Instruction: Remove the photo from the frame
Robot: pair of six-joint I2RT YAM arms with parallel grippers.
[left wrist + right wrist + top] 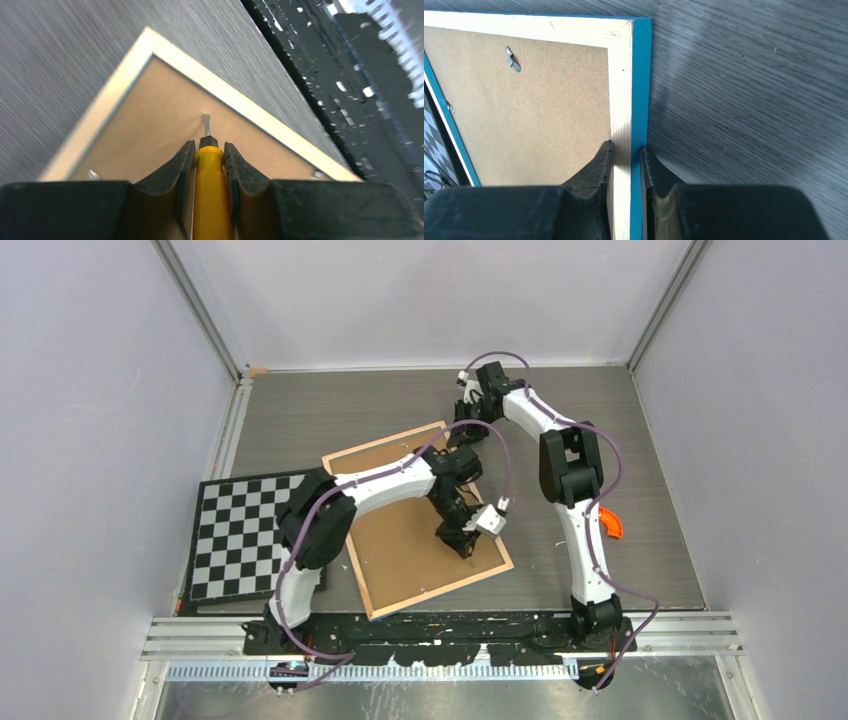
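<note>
The frame (400,550) lies face down on the table, its brown fibreboard back up. The photo is hidden under that back. My left gripper (458,537) is over the frame's near right part, shut on a yellow-handled screwdriver (212,190). The screwdriver's metal tip (206,120) points at the backboard close to the frame's corner. My right gripper (468,415) is at the frame's far right corner. In the right wrist view this gripper (626,147) is shut on the frame's wood and blue rim (621,90), one finger on the inside and one outside.
A black-and-white checkerboard (240,535) lies left of the frame, partly under the left arm. An orange object (611,524) sits by the right arm. Small metal tabs (513,59) (93,174) stand on the backboard. The black rail (350,100) runs along the near edge.
</note>
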